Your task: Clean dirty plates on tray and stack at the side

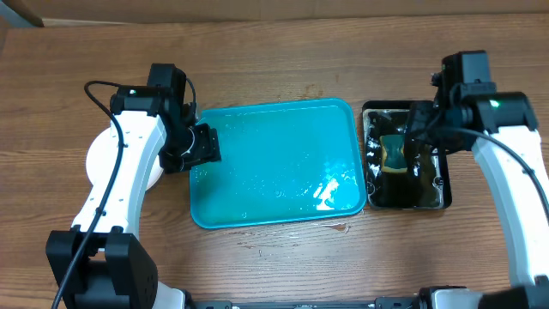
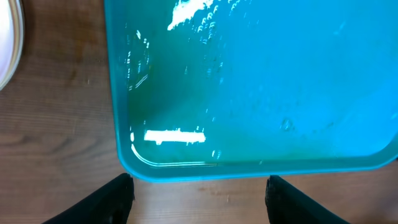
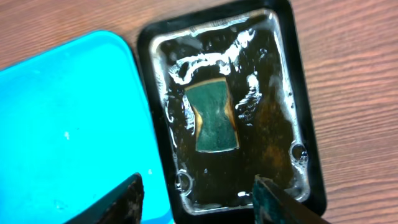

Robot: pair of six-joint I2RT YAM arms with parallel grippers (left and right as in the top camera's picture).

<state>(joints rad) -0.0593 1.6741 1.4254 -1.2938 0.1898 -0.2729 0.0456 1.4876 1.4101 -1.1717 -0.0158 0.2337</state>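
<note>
Overhead, the tray (image 1: 257,172) is seen at the middle of the table (image 1: 283,51), bare of plates and merely wet; its glossy film is taken as a sign that the wiping has been done on it. The plates (image 1: 101,163) are found off the tray, near the table's left edge, as a white round partly hidden under the left arm; how many are stacked cannot be told; they are judged to be set there because stacking at the side is asked for. The left fingers (image 2: 118,199) are held wide apart with nothing between them, just outside the tray's left rim; no grasp is in hand there. Toward the table's right edge, just beside the tray, a black tray (image 1: 446,204) is filled with shallow water; a sponge (image 3: 214,118) is laid flat in its middle, probably so that it is kept wet and within reach. The right fingers (image 3: 124,202) are spread above the black tray's near end; nothing is held by them, and the sponge is apart from them.
</note>
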